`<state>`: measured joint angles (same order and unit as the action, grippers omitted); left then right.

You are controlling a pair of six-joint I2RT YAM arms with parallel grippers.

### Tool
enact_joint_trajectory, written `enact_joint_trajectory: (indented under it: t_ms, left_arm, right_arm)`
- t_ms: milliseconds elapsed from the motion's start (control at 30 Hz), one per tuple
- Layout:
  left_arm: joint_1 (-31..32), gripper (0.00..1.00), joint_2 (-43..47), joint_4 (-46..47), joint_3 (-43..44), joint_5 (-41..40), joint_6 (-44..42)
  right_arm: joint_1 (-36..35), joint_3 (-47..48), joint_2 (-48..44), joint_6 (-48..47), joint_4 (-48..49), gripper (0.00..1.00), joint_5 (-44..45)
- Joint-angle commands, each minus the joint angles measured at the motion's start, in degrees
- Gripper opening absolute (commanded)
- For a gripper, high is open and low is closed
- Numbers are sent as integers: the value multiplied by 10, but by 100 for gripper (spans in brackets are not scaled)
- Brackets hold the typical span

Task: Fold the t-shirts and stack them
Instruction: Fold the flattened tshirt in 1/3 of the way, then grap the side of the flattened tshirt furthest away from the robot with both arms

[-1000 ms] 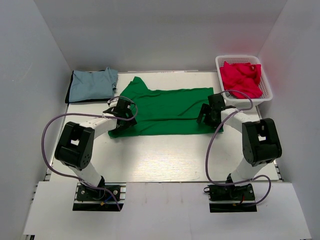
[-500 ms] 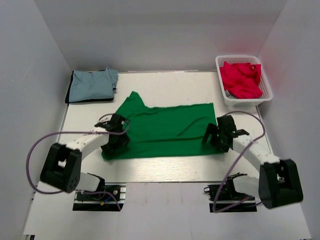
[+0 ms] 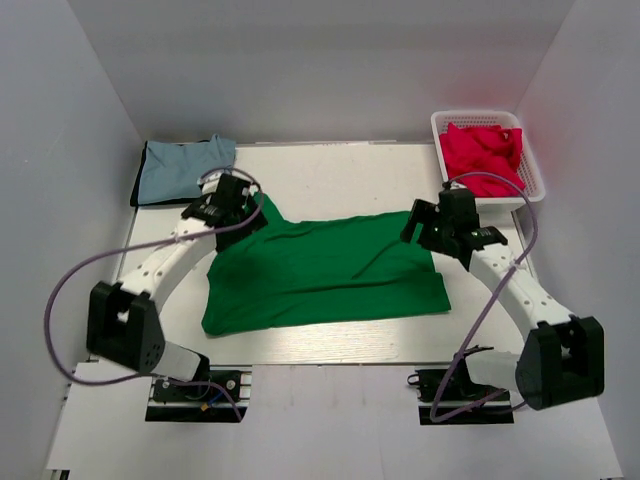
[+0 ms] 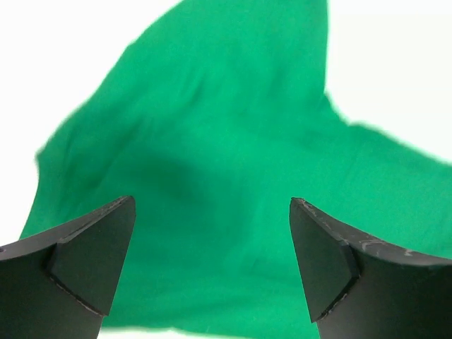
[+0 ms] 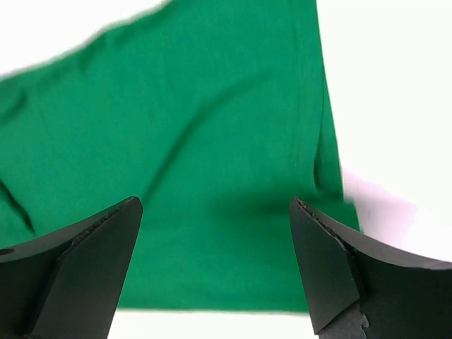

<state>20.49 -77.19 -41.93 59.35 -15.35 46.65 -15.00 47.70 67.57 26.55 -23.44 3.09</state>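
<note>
**A:** How were the grippers set?

**B:** The left gripper (image 4: pixel 210 212) and the right gripper (image 5: pixel 215 208) both stood wide with nothing in them. Each hung over a far corner of the green t-shirt (image 3: pixel 320 275), which lay spread on the table (image 3: pixel 330 165) with creases through its middle.

**A:** What could have gone wrong from there?

**B:** I judged a pinch might have caught only one layer. It might also have missed the edge where the sleeve (image 3: pixel 268 208) stuck out, leaving a crooked fold with the creases pressed in.

**A:** And round about?

**B:** The folded blue t-shirt (image 3: pixel 183 168) lay near the left gripper, so a careless swing could have dragged it. The basket (image 3: pixel 533 192) of red t-shirts (image 3: pixel 482 158) stood near the right arm.
</note>
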Motion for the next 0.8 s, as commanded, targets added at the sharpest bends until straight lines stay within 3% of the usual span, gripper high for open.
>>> enact_joint_trajectory:
  t_ms: [0, 133, 333, 400, 467, 633, 767]
  left_arm:
    - [-9, 100, -87, 42, 87, -92, -32]
    - [-21, 100, -266, 19, 258, -119, -59]
    - [-52, 100, -413, 56, 407, -92, -130]
    - [-52, 95, -457, 77, 448, -78, -162]
    - [-52, 94, -480, 97, 470, -65, -210]
    - [-47, 79, -551, 58, 552, -90, -240]
    - [-47, 73, -564, 51, 520, -83, -235]
  right_arm:
    - [4, 59, 53, 5, 50, 90, 37]
    - [6, 134, 148, -4, 39, 90, 52]
    - [10, 205, 243, -16, 14, 90, 71]
    - [15, 227, 264, -15, 9, 90, 76]
    - [16, 232, 280, -13, 6, 90, 82]
    - [16, 234, 288, -11, 7, 90, 122]
    - [18, 241, 302, -7, 1, 90, 139]
